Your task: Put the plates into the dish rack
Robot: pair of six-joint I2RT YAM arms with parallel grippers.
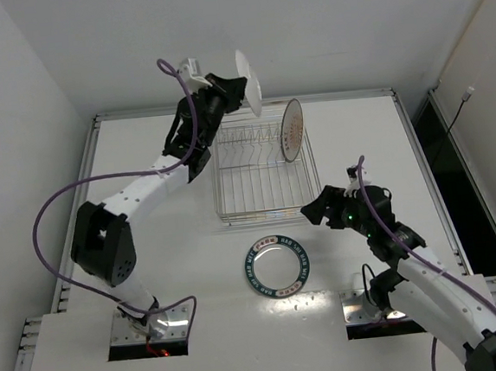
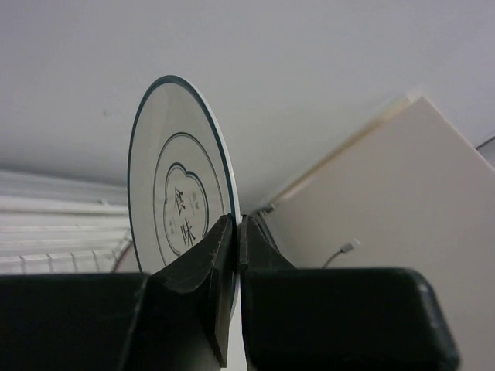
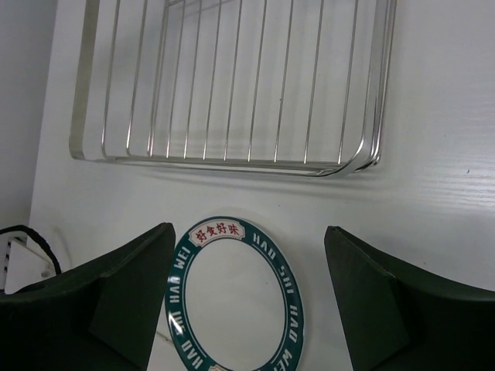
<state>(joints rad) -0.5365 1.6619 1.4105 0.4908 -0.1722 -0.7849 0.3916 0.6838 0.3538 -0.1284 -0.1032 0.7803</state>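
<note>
One white plate (image 2: 174,193) stands upright, pinched in our left gripper (image 2: 240,232) above the rack (image 1: 266,188); our right gripper (image 3: 247,236) gapes over the teal plate (image 3: 232,297) (near rim cut off).

Shiny metal-wire dish rack (image 1: 263,177); glossy plates (image 3: 236,301).

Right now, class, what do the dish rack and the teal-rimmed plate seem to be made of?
Dish rack: thin shiny silver wires, probably stainless steel. Teal-rimmed plate: smooth glossy surface with printed lettering, ceramic or melamine; the look leaves it open.
</note>
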